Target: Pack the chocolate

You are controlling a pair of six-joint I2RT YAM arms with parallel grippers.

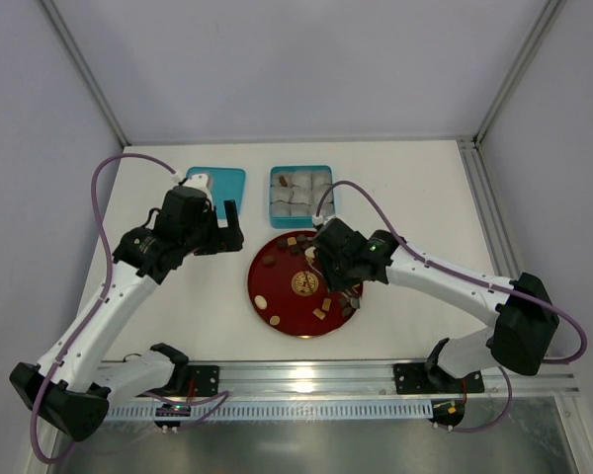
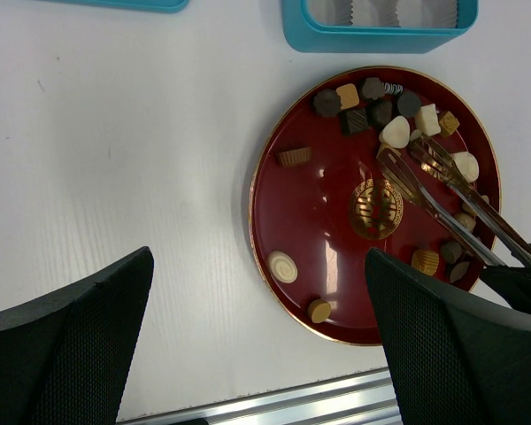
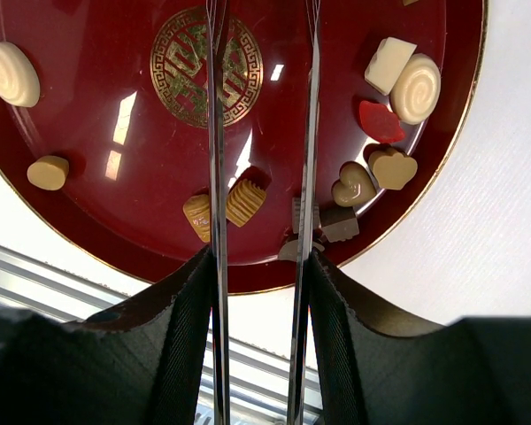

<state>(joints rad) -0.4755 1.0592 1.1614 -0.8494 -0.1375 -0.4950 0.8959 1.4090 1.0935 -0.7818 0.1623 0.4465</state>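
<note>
The chocolate lies as several small dark, light-brown and cream pieces on a round red plate, most along its far and right rim. My right gripper is shut on a pair of metal tongs, holding them over the plate. The tong arms stand apart, their tips beside a white piece and with nothing gripped between them. A ribbed light-brown piece sits between the arms near the plate's near rim. My left gripper hangs open and empty left of the plate.
A blue box lined with white crinkled paper cups stands just beyond the plate. Its blue lid lies to the left, partly under my left arm. An aluminium rail runs along the table's near edge.
</note>
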